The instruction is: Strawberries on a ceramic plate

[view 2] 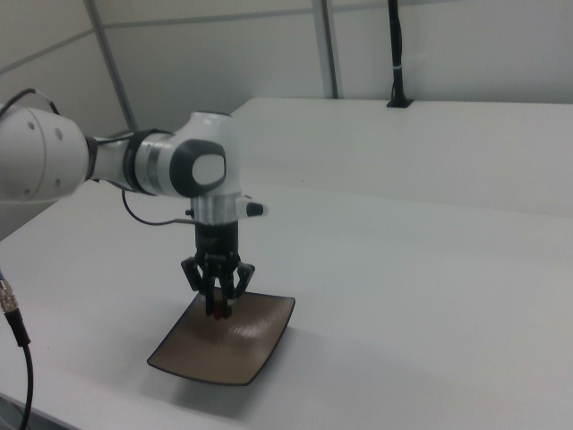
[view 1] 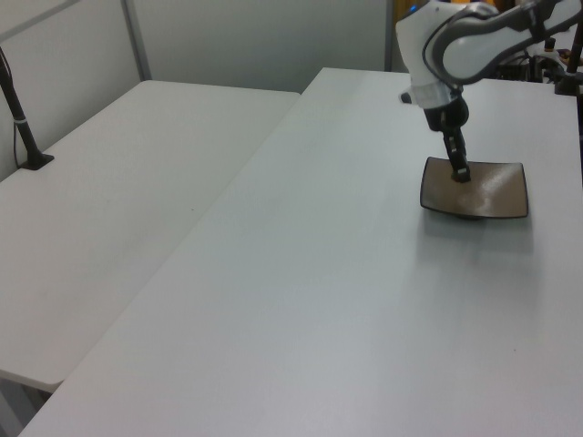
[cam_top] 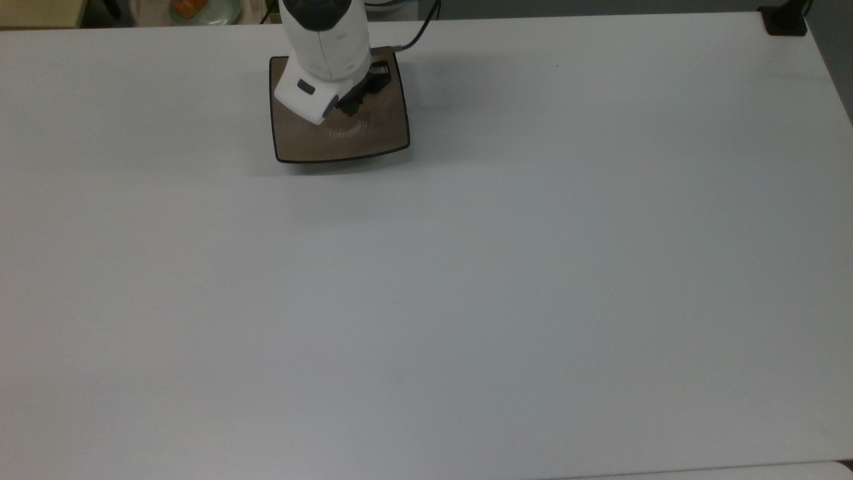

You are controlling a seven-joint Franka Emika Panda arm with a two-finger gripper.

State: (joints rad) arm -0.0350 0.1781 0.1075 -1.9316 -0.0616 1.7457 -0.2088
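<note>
One robot arm [view 2: 170, 166] reaches over one square brown plate [cam_top: 373, 133] that sits on the white bench [cam_top: 466, 267] — the plate lies near the bench's far edge in the top view, towards the top view's left.

The hand [view 2: 220, 309] points down at a slight slant over the plate, its two dark fingers [view 2: 213, 291] drawn close around one small red strawberry [view 2: 221, 313]. In the right view the berry shows as a red speck between the fingertips, at or just above the plate's surface; whether it touches the glaze cannot be told.

In the left view the hand [view 1: 463, 171] comes down on the plate [view 1: 496, 191] towards the left view's left side of the dish, the arm's white body [view 1: 446, 45] arching above it. In the top view the arm's white housing [cam_top: 323, 53] covers the plate's upper left part, with the black hand [cam_top: 353, 105] jutting out over the middle.

A second white table [view 1: 118, 209] stands beside the bench in the left view. One pale round dish [cam_top: 200, 10] with orange food sits beyond the bench's far edge in the top view.
</note>
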